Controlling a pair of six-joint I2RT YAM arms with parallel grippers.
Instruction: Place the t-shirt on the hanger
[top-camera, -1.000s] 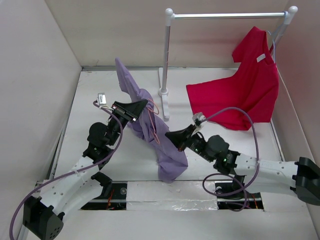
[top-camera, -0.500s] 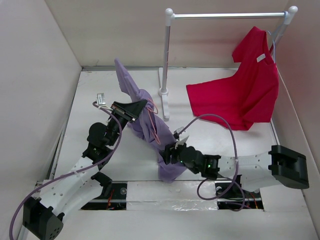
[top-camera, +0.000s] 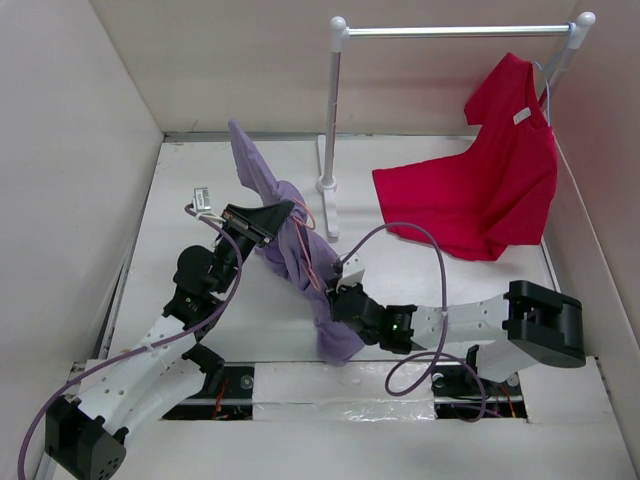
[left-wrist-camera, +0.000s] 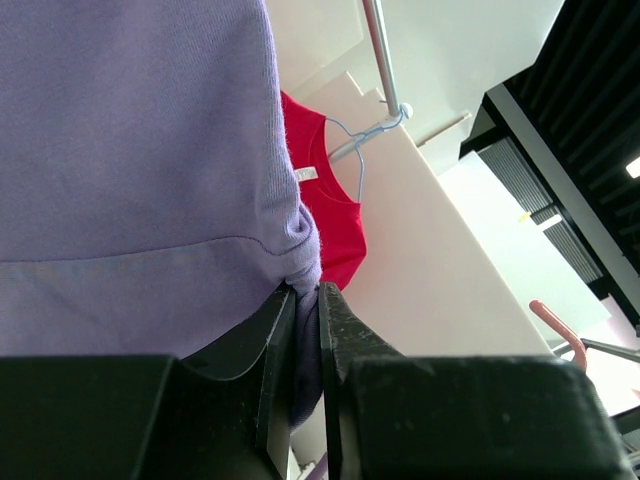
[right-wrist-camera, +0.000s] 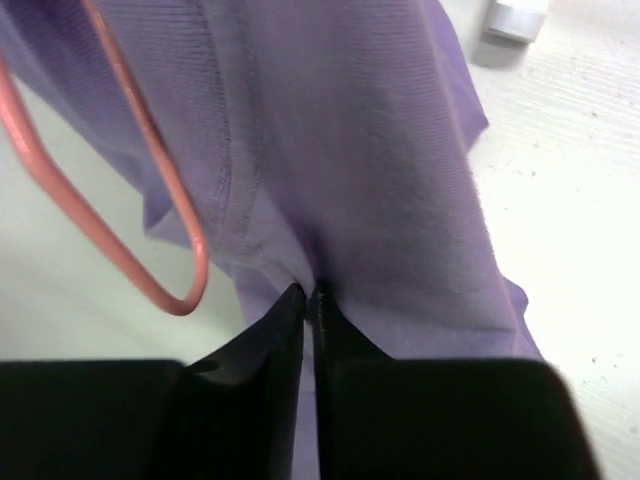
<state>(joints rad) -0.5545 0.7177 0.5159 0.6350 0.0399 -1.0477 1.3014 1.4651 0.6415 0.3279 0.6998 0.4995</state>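
Note:
The lavender t-shirt (top-camera: 338, 335) hangs in a crumpled column from my left gripper (top-camera: 283, 211) down to the table. In the left wrist view that gripper (left-wrist-camera: 307, 296) is shut on a bunched edge of the t-shirt (left-wrist-camera: 130, 150). The pink wire hanger (top-camera: 311, 258) shows against the cloth, partly wrapped by it. My right gripper (top-camera: 333, 298) sits low against the shirt's lower half. In the right wrist view, the right gripper (right-wrist-camera: 311, 292) is shut on a fold of the t-shirt (right-wrist-camera: 370, 150), with a loop of the hanger (right-wrist-camera: 160, 190) just to its left.
A white rail stand (top-camera: 330, 120) rises at the back middle, its bar running right. A bright red t-shirt (top-camera: 480, 190) hangs from the bar's right end on a pale blue hanger (left-wrist-camera: 355, 140). Pale walls close in the left, back and right.
My right arm came down to the shirt's lower half; its jaws opened and then closed on a fold there. The left arm and the upper cloth stayed still.

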